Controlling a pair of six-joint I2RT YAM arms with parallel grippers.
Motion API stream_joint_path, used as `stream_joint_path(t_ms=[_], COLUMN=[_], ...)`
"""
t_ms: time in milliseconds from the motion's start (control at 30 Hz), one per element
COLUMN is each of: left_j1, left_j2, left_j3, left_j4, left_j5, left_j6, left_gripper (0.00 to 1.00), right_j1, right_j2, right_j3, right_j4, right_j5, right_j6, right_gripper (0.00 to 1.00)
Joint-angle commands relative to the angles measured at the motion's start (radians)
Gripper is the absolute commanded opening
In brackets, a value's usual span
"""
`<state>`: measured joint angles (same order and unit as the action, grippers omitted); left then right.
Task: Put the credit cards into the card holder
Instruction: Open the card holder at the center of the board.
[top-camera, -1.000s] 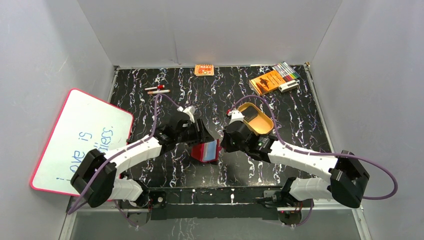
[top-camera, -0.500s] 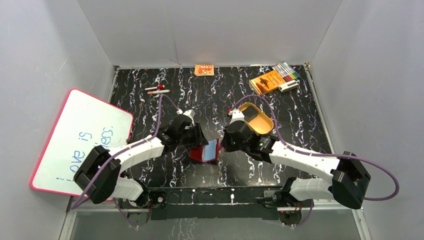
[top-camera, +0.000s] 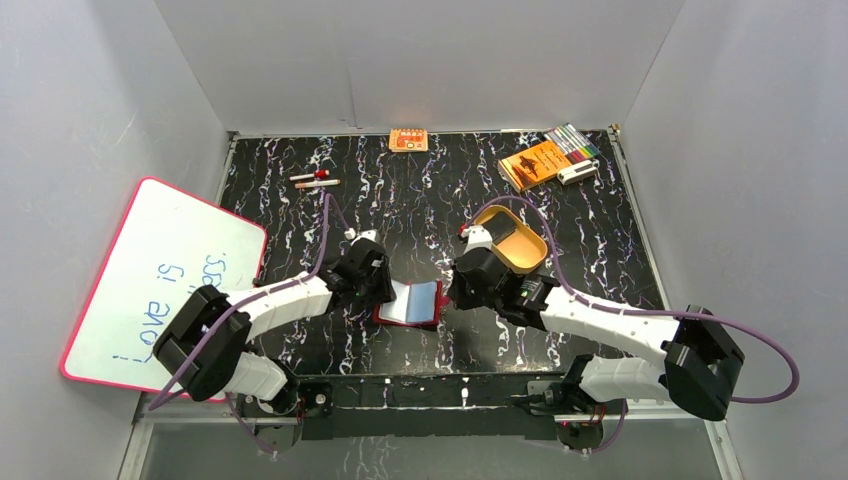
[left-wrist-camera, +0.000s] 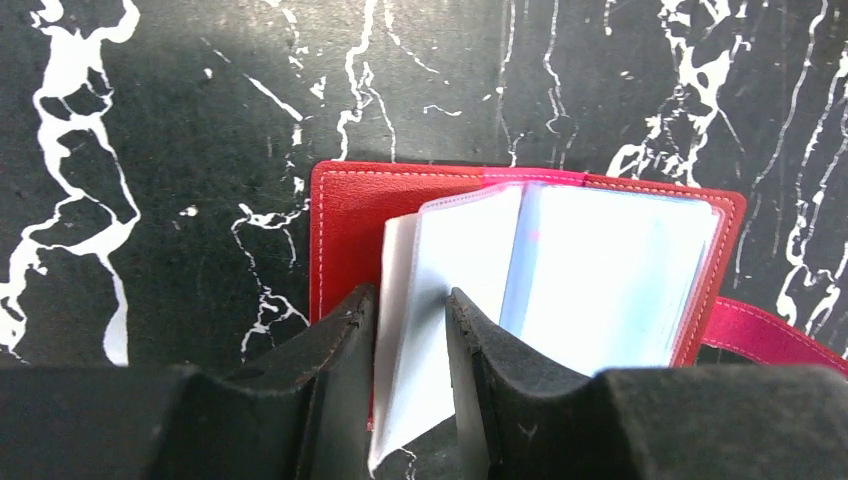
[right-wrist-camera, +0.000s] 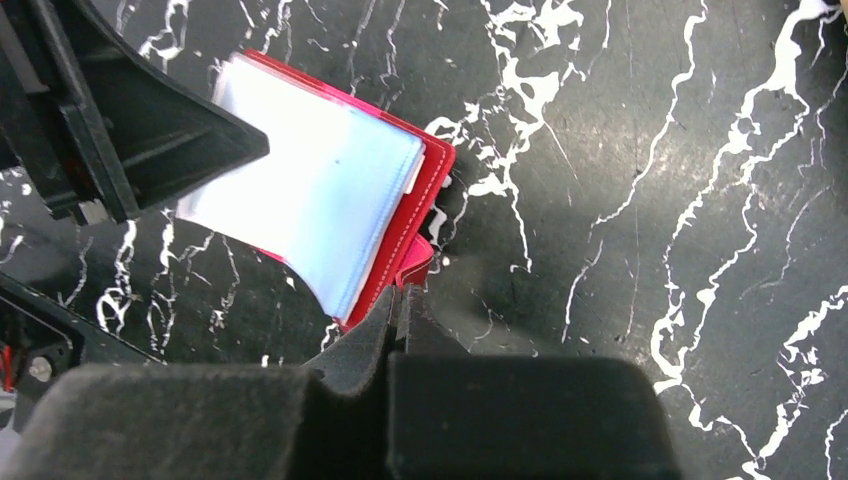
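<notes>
The dark red card holder (top-camera: 410, 303) lies open on the black marbled table, its pale bluish sleeves (left-wrist-camera: 600, 270) fanned upward. My left gripper (left-wrist-camera: 410, 340) is part open around a white sleeve leaf at the holder's left side (top-camera: 385, 292). My right gripper (right-wrist-camera: 400, 300) is shut on the holder's red snap tab (right-wrist-camera: 418, 262) at its right edge (top-camera: 448, 295). A dark credit card (top-camera: 503, 232) lies in the tan oval tray (top-camera: 532, 256) just behind my right wrist. No other card shows.
A whiteboard (top-camera: 160, 280) leans at the left wall. At the back are two pens (top-camera: 315, 180), a small orange box (top-camera: 408, 140), an orange booklet (top-camera: 533, 163), a marker pack (top-camera: 572, 140) and a white object (top-camera: 578, 173).
The card holder has gone from standing half upright between the grippers to lying flat and open. My left gripper came down and nearer with it; my right gripper shifted slightly.
</notes>
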<state>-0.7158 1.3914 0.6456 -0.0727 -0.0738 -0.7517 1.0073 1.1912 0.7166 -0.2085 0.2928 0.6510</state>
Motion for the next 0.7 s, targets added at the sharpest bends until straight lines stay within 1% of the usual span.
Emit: stream_joint_path(t_ms=[0, 167, 467, 667], left_j1=[-0.004, -0.004, -0.003, -0.004], left_j2=[0.004, 0.01, -0.069, -0.127], left_j3=[-0.009, -0.002, 0.046, 0.105], left_j4=[-0.028, -0.045, -0.093, -0.151], left_j5=[-0.068, -0.087, -0.09, -0.102], left_j6=[0.01, 0.011, 0.003, 0.006], left_gripper=[0.3, 0.33, 0.57, 0.63], right_j1=[-0.003, -0.003, -0.003, -0.003], right_j2=[-0.018, -0.011, 0.003, 0.011], right_j3=[-0.027, -0.05, -0.029, -0.006], right_j4=[0.033, 0.039, 0.034, 0.026], right_j5=[0.026, 0.032, 0.034, 0.037], right_j6=[0.007, 0.009, -0.006, -0.016], right_gripper=[0.0, 0.0, 0.0, 0.0])
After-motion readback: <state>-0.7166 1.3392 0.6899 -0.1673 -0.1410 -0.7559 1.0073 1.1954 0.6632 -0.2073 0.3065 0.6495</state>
